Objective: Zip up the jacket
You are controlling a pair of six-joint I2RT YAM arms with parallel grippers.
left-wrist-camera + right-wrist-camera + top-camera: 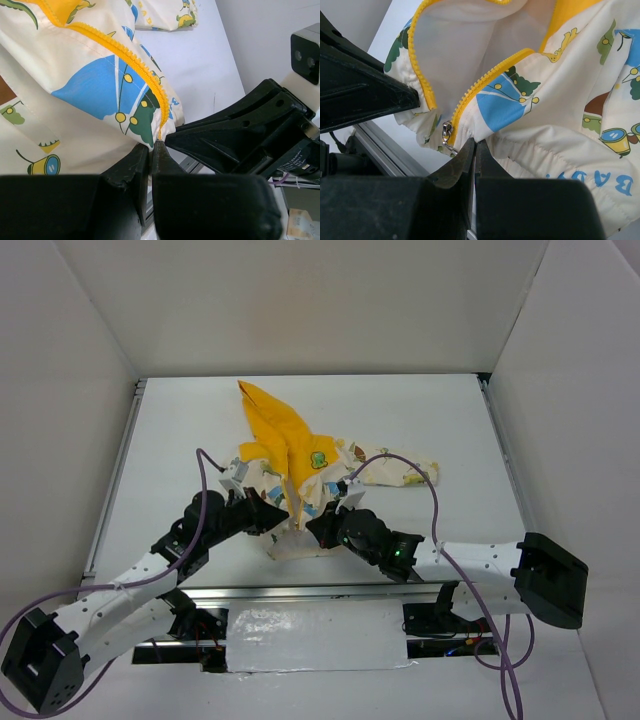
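jacket | mid-worktop, front up, unzipped, hood pointing far-left | left gripper | pinching the hem at the foot of one zip edge | right gripper | clenched on the other panel's hem, just beside slider
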